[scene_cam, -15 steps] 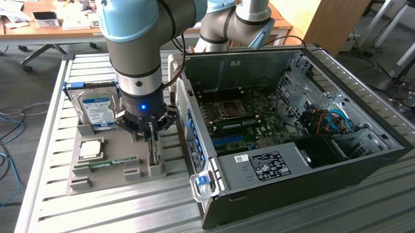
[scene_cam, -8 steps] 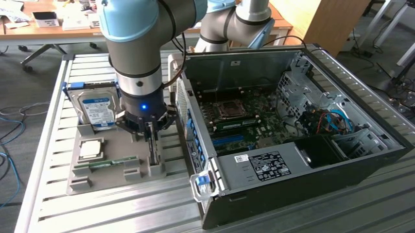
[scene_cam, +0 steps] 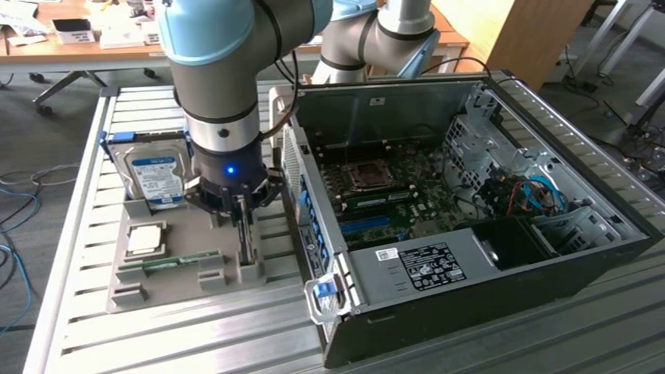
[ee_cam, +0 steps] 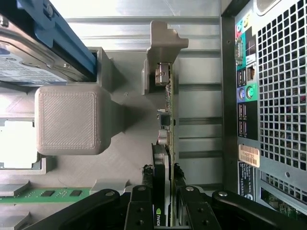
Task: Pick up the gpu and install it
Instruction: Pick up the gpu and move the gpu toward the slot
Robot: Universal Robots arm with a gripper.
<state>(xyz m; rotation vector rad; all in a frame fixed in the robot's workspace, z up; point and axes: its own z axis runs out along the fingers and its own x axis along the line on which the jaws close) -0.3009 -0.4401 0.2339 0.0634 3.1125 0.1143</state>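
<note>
gpu (ee_cam: 166, 120) stands on its long edge in a narrow slot of the gray printed tray (scene_cam: 156, 292), thin edge up toward the wrist camera, one end tucked in a gray upright post (ee_cam: 163, 43). Tight room: the rear I/O wall of the computer case (ee_cam: 283, 96) runs just beside one face, and a gray square block (ee_cam: 69, 120) of the tray is near the other. The space above the card is free. The gripper (scene_cam: 242, 226) comes straight down over it, black fingers (ee_cam: 144, 196) pressed on both faces, so closed on the card, which sits in its slot. In the exterior view the card is mostly hidden behind the fingers, and its fan face is hard to make out. On the same tray sit the hard drive (scene_cam: 154, 175), CPU (scene_cam: 146, 238) and memory stick (scene_cam: 167, 263). The case (scene_cam: 468, 234) lies with its open side up, motherboard showing.
</note>
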